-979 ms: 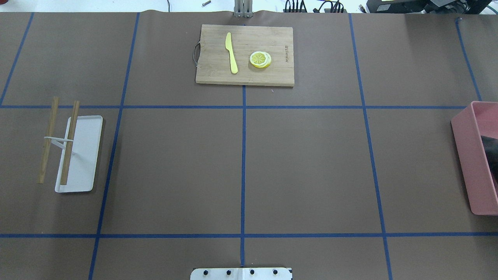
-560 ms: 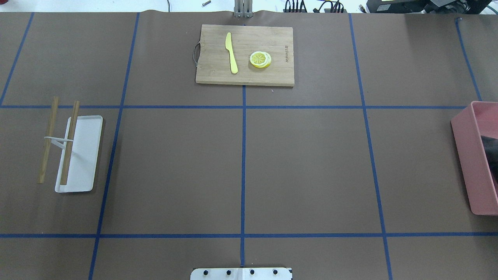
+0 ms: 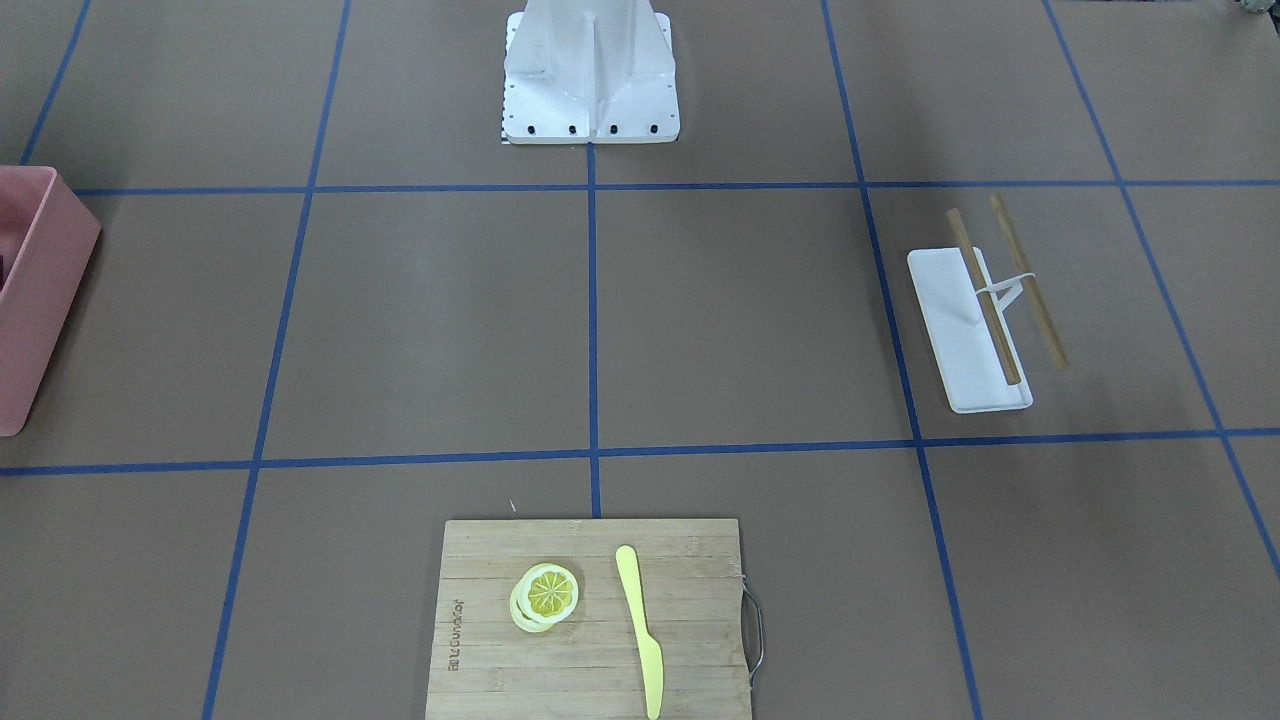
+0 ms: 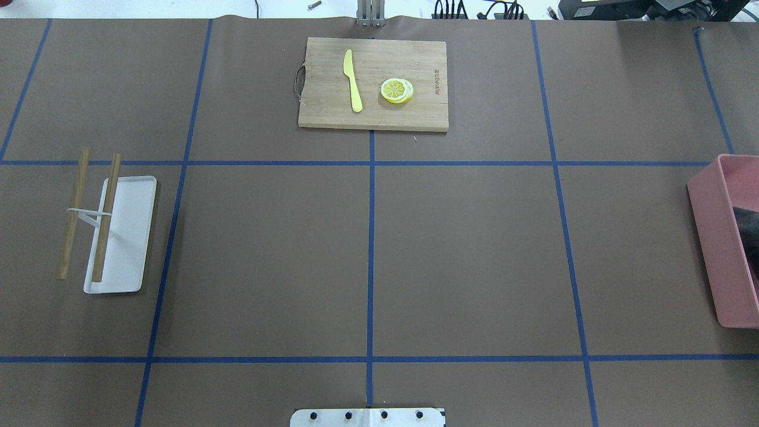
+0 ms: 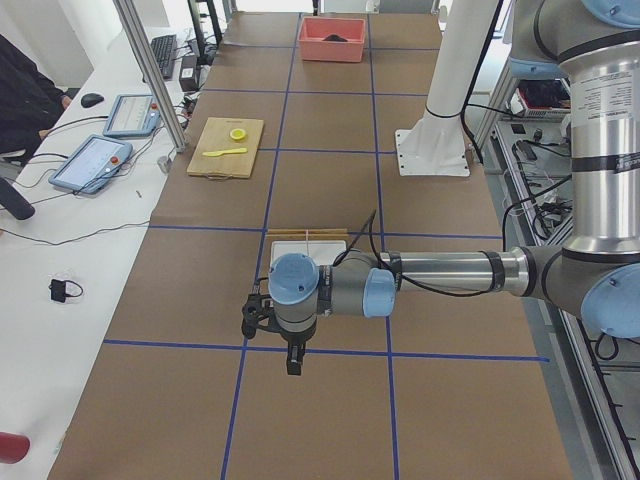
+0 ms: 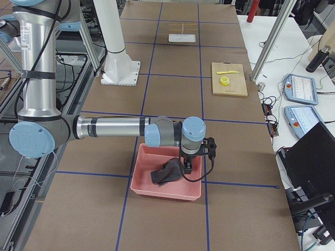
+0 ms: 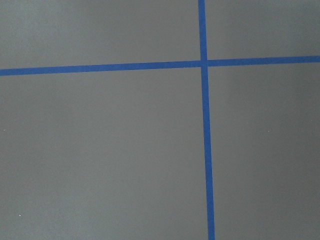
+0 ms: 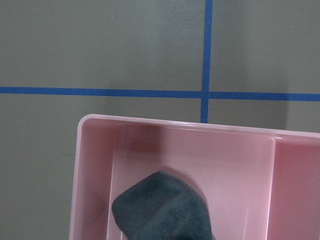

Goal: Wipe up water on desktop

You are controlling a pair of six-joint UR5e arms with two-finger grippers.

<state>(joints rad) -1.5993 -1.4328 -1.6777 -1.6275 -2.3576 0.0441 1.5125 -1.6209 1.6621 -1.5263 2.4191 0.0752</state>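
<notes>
Brown matte paper covers the surface, which fills both central views and is split into large rectangles by blue tape lines. At the robot's side stands the white mounting base.

At the far middle lies a bamboo cutting board. It carries a yellow knife and, just beside it, stacked lemon slices.

On the robot's left lies a white tray. Two wooden rods are joined by a white crosspiece; one rod lies over the tray, the other over the paper beside it.

At the right end sits a pink bin with a dark cloth inside.

The left gripper points down over a tape crossing near the left end, well apart from the tray. Its wrist camera shows only paper and tape. The right gripper hangs over the bin, above the cloth. It does not touch the cloth. Each gripper appears only in a side view, so the opening of either cannot be told.

Beyond the far long edge runs a white bench with tablet-like control pendants, a keyboard and cables. Aluminium frame posts rise at that edge. A dark monitor stands near the right end.
</notes>
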